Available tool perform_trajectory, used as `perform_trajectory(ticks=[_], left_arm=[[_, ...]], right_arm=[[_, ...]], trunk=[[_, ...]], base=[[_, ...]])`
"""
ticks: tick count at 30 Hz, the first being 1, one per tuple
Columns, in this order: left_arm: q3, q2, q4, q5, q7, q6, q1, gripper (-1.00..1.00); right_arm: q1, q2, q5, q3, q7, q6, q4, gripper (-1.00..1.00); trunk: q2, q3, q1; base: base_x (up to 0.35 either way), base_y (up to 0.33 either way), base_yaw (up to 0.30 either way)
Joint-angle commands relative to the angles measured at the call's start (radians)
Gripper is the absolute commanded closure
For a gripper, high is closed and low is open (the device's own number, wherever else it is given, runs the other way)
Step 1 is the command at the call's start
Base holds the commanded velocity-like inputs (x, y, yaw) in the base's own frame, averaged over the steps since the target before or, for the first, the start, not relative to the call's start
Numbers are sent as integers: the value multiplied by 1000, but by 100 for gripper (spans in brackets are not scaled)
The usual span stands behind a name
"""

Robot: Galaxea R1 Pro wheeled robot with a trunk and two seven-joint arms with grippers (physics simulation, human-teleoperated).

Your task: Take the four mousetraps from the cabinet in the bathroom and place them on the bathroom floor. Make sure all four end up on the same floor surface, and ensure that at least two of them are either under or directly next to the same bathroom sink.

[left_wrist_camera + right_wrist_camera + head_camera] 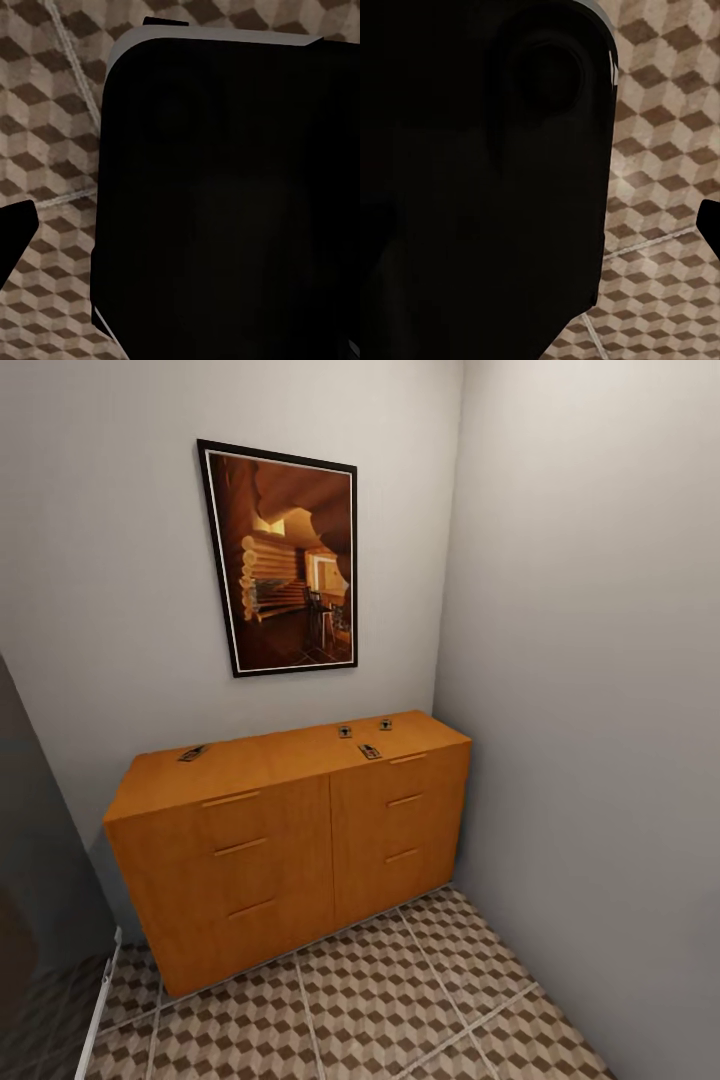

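Mousetraps, all four, lie on top of the cabinet (290, 840) — one (193, 753) at its left, three (345, 731) (385, 724) (370, 751) toward its right — none yet on the floor (380, 1000), and I cannot tell either tool's state.
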Motion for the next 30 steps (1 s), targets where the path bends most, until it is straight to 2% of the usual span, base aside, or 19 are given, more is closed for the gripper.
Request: perform_trajectory(ticks=[1, 8, 30], left_arm=[[0, 0, 0, 9, 1, -2, 0, -100], [0, 0, 0, 9, 1, -2, 0, -100], [0, 0, 0, 9, 2, -1, 0, -100]], right_arm=[[0, 0, 1, 1, -1, -2, 0, -100], [0, 0, 1, 1, -1, -2, 0, -100], [0, 0, 1, 1, 0, -2, 0, -100]], trunk=[[0, -1, 0], [0, -1, 0], [154, 68, -84]], base=[[0, 0, 0], [0, 0, 0], [0, 0, 0]])
